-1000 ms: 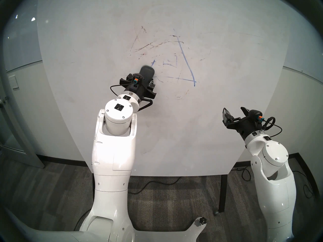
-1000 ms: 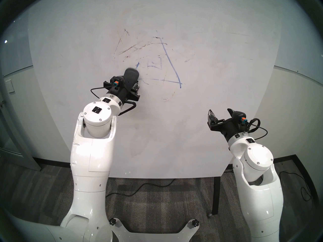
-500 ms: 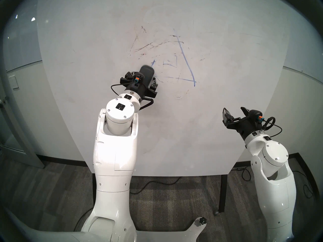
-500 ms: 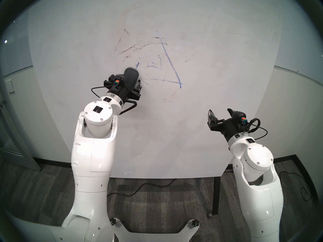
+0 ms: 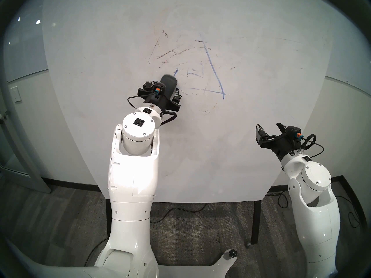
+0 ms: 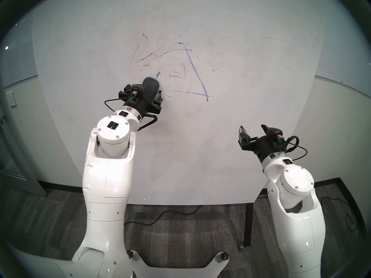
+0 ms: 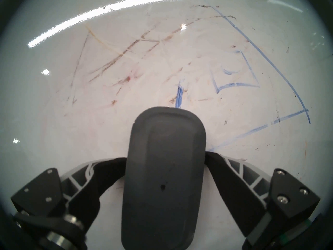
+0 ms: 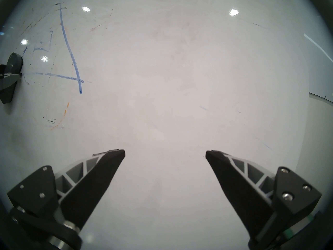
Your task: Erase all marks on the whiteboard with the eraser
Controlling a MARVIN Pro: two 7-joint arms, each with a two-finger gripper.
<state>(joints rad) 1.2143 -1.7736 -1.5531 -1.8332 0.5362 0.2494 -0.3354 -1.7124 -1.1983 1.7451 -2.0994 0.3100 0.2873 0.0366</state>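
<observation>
Left wrist view, centre to bottom: dark grey eraser [image 7: 164,172] flat against whiteboard [image 7: 54,127], between the left gripper's [image 7: 165,156] 2 fingers, tips at its sides; clamped or released, cannot tell | eraser's top end meets blue marks [image 7: 179,96] | right wrist view, bottom: right gripper [image 8: 164,154] spread wide, empty.

Dark grey eraser [image 7: 164,172], blue marks [image 7: 266,60], perhaps brownish smudges [image 7: 115,58], glossy white whiteboard [image 5: 200,151]

Head pair facing whiteboard [image 5: 261,131], wrist views close, sharing it
</observation>
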